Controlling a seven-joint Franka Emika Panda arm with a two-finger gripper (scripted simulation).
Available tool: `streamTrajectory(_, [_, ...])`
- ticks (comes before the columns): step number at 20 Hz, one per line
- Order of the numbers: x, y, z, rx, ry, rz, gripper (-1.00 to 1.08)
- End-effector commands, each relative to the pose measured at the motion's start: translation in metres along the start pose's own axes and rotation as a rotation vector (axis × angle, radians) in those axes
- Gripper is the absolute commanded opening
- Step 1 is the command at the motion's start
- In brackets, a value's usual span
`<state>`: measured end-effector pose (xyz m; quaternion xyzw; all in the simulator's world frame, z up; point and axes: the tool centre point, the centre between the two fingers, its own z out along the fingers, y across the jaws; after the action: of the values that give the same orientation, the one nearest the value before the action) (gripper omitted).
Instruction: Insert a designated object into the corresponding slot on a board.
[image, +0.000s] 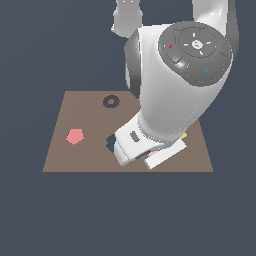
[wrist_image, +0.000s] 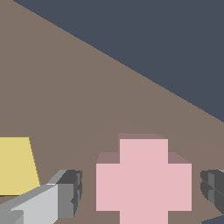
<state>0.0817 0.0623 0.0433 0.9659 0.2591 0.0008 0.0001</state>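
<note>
The pale-pink cross (wrist_image: 143, 179) lies flat on the brown board (wrist_image: 65, 87). My gripper (wrist_image: 142, 190) is open and straddles it. One finger (wrist_image: 70, 192) and the other finger (wrist_image: 213, 186) stand on either side of the cross, each with a gap to it. In the exterior view the arm's hand (image: 134, 142) hangs low over the board (image: 60, 155) and covers most of the cross (image: 152, 154). Only a corner of the dark navy slot (image: 110, 143) shows, just beyond the hand toward the exterior view's left.
A yellow trapezoid (wrist_image: 15, 166) lies on the board close beside one finger, and a sliver of it (image: 184, 135) shows past the arm. A salmon-red pentagon (image: 74, 136) sits on the board's left part. A small dark ring (image: 111, 102) is near the far edge.
</note>
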Motion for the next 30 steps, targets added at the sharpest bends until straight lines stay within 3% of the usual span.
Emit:
streamTrajectory(1, [-0.0008,-0.0003,0.0090,0.001,-0.002,0.001,1.00])
streamTrajectory(4, [-0.0011,-0.0001,0.0133,0.001,-0.002,0.001,1.00])
streamTrajectory(5, [-0.0011,-0.0001,0.0133,0.001,-0.002,0.001,-1.00])
streamTrajectory(20, [-0.0008,0.0013,0.0122,0.000,-0.001,0.015,-1.00])
streamTrajectory(30, [0.0036,0.0066,0.0116,0.000,-0.001,0.153,-1.00])
